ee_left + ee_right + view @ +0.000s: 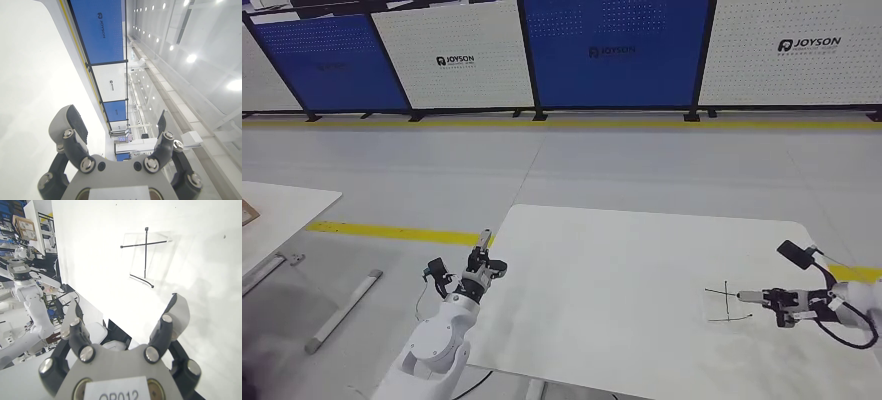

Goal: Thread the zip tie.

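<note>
Three zip ties point(145, 256), two crossed, lie near the wide-open right claw point(124, 298), which should pinch one off the crossing; the left claw point(117, 109) gapes too.

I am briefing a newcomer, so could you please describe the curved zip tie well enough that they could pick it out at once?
On the white table, look ahead of the open right gripper for a clear plastic sheet. Two straight black zip ties cross on it; the curved zip tie runs along the sheet's edge, crossing neither, the only bowed one.
</note>
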`<state>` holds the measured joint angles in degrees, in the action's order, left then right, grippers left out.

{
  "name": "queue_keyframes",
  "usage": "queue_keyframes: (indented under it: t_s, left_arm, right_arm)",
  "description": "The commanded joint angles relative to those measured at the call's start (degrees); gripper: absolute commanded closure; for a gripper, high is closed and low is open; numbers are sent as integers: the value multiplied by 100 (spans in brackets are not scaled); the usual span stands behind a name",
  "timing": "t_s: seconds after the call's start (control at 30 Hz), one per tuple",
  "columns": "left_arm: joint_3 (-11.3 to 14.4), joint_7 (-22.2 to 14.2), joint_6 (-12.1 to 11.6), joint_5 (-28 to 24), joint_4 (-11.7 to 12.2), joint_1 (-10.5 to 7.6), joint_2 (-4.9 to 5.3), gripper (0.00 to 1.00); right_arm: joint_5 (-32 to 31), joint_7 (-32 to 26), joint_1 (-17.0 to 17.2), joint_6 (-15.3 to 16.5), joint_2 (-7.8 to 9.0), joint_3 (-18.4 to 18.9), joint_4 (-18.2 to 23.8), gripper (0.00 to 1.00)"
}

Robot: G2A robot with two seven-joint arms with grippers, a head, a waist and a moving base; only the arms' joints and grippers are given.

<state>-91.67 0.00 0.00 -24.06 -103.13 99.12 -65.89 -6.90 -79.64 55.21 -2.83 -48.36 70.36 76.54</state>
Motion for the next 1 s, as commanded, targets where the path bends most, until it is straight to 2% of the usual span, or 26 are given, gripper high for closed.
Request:
queue_keyframes:
  t_s: [0.0, 0.13, 0.17, 0.3, 0.43, 0.77, 0.87, 0.97]
  left_arm:
    - [0, 0, 0, 0, 0, 0, 0, 0]
    - [0, 0, 0, 0, 0, 0, 0, 0]
    - [0, 0, 0, 0, 0, 0, 0, 0]
    - [0, 0, 0, 0, 0, 0, 0, 0]
    - [0, 0, 0, 0, 0, 0, 0, 0]
    - [0, 0, 0, 0, 0, 0, 0, 0]
    - [0, 0, 0, 0, 0, 0, 0, 0]
    - [0, 0, 0, 0, 0, 0, 0, 0]
  right_arm:
    - [0, 0, 0, -1, 0, -3, 0, 0]
    - [46, 103, 61, 87, -15, -71, -75, 0]
    - [37, 135, 23, -3, -26, -111, -180, 0]
    - [94, 95, -240, 31, -113, -425, -570, 0]
    - [138, 59, -521, -97, -207, -699, -978, 0]
    - [130, 103, -505, -98, -209, -705, -972, 0]
    - [-15, 492, -390, -336, -228, -787, -807, 0]
    - [-39, 512, -392, -443, -244, -851, -717, 0]
